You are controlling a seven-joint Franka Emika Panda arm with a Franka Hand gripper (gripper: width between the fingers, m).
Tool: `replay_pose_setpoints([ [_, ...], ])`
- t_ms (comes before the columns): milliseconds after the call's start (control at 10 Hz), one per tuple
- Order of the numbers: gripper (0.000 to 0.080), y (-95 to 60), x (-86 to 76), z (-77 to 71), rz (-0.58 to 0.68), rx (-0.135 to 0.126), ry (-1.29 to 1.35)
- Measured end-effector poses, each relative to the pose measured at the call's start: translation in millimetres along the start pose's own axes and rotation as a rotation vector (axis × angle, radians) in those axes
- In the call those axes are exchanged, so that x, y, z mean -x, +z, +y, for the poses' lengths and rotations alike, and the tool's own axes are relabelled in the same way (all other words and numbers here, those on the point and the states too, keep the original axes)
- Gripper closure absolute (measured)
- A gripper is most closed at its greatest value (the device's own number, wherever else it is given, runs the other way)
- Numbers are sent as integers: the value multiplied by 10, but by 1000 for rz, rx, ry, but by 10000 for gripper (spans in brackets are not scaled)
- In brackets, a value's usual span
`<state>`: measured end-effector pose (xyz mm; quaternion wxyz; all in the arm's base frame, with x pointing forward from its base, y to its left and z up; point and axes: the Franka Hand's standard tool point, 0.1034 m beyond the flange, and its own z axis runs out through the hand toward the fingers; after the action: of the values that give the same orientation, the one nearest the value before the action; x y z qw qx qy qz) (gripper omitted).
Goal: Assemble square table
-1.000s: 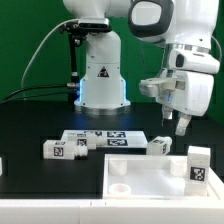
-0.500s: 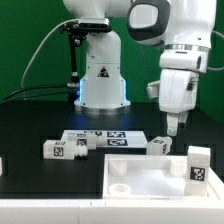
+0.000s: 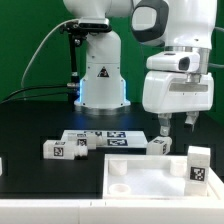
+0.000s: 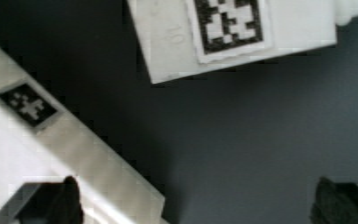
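Note:
The square table's white top (image 3: 150, 172) lies flat at the front of the black table. Short white tagged legs lie around it: two toward the exterior view's left (image 3: 55, 149) (image 3: 78, 142), one by the top's far edge (image 3: 160, 146), and one standing on its right side (image 3: 200, 166). My gripper (image 3: 177, 127) hangs open above that far-edge leg, touching nothing. In the wrist view my gripper (image 4: 202, 205) is empty, with dark tabletop between the fingertips (image 4: 51, 200). A long white tagged part (image 4: 43, 120) runs past one finger; I cannot tell which part it is.
The marker board (image 3: 110, 135) (image 4: 220, 35) lies flat between the legs, just behind the top. The big white robot base (image 3: 100, 75) stands at the back centre, with cables to the exterior view's left and a green backdrop behind.
The wrist has turned, so the hand now faces the exterior camera broadside and both fingers show. It stays over the same spot, open throughout. No part has moved.

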<state>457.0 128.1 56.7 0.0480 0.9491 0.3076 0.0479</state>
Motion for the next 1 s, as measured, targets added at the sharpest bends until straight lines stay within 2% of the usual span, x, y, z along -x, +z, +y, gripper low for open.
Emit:
replay_pose_setpoints([
  [100,151,14,7,89,-22,-3,121],
  [300,151,36,28,108,-50,-15,429],
  [500,151,58,70,163,-92,-53,714],
  [900,151,64,53,109,-97,-69,893],
  [1000,151,87,134,197,-135,-99,920],
])
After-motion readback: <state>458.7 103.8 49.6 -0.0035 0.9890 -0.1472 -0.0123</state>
